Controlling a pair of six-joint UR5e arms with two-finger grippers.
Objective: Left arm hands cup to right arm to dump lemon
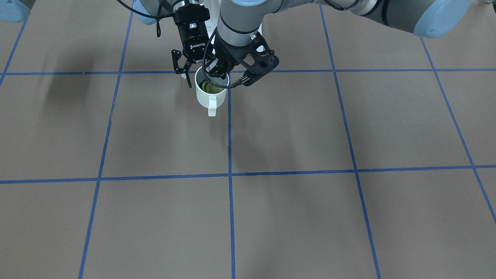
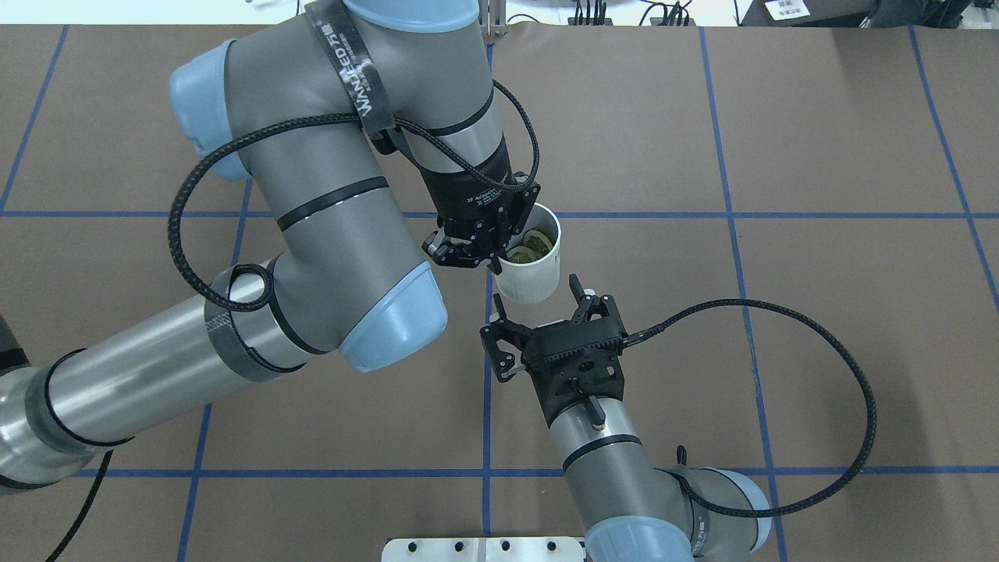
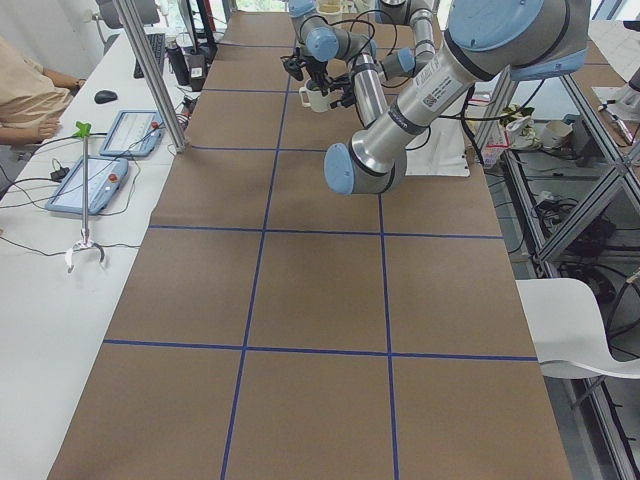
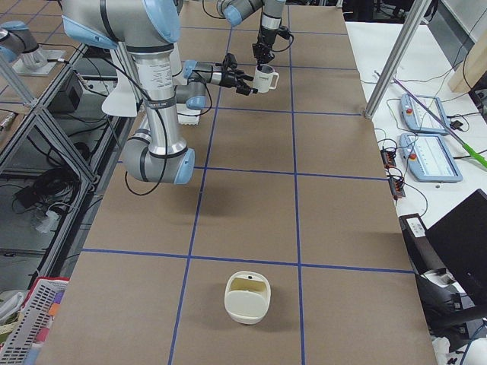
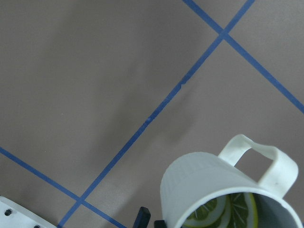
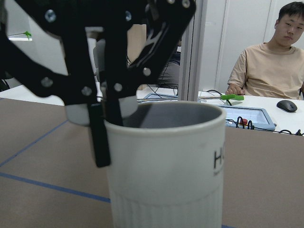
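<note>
Nearest the robot's edge of the bench (image 2: 780, 351), the right claw (image 2: 538, 303) is pointing outward with its fingers spread wide and gripping nothing. They are flanking the lower wall of the white mug (image 2: 535, 281) without closing on it, and whether either finger is touching the wall cannot be told. Just beyond, around the bench's middle, the mug is hanging upright and seemingly clear of the surface, its handle facing the far edge. The left claw (image 2: 493, 257) is coming down on it from above and pinching the rim, one finger inside the mouth and one outside, so the whole weight is resting with the left arm. Yellow-green lemon slices (image 2: 532, 240) are lying inside the mug, so nothing is tipped out yet. The task is looking roughly midway: the pick-up and the carry to the meeting point appear done. The right claw's closing, the left claw's release and the tipping are all remaining. Well apart, toward the bench's right end, a white tub-like container (image 4: 247, 298) is sitting; whether it is meant to receive the lemon cannot be told. Past the far edge, a person (image 6: 266, 71) in a tan shirt is sitting.
</note>
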